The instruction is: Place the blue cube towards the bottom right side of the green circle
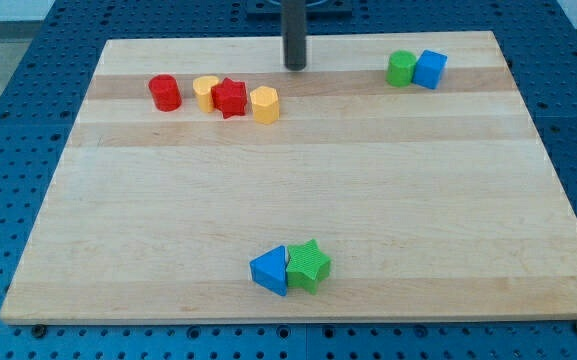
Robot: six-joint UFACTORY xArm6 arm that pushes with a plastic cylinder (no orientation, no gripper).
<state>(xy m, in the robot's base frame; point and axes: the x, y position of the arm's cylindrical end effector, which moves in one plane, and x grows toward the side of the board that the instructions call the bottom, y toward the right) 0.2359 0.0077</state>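
The blue cube sits near the view's top right, touching the right side of the green circle, a short green cylinder. My tip rests on the wooden board near the view's top centre, well to the left of both blocks and to the right of the yellow hexagon.
A red cylinder, a yellow block, a red star and the yellow hexagon form a row at the top left. A blue triangle and a green star touch each other near the bottom centre.
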